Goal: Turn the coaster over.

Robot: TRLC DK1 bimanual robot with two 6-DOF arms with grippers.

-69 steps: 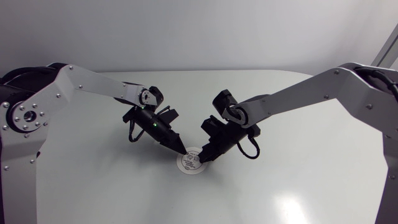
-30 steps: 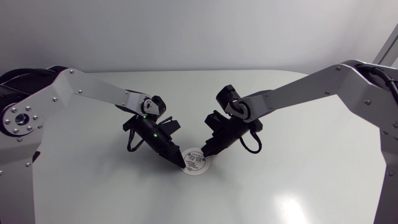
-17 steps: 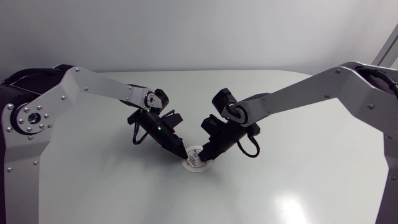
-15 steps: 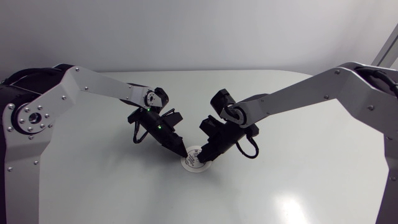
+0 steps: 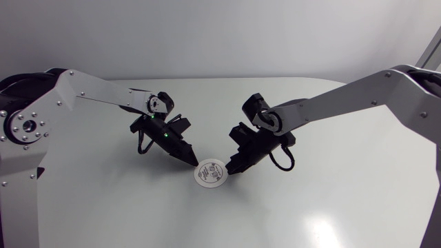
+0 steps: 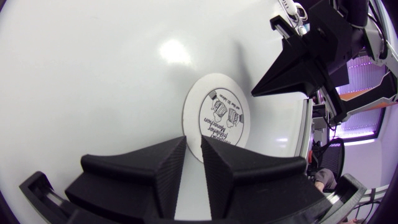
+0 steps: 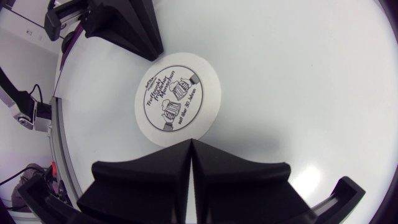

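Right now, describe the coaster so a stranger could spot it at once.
On the white table, find where the left gripper and right gripper point toward each other. Between them lies the coaster: flat, round, white with dark print, unlike the black grippers.

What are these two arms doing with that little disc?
A round coaster lies flat on the white table, printed side up. The left gripper and the right gripper point at it from opposite sides, with their tips near its rim. Neither one is holding it at this moment.
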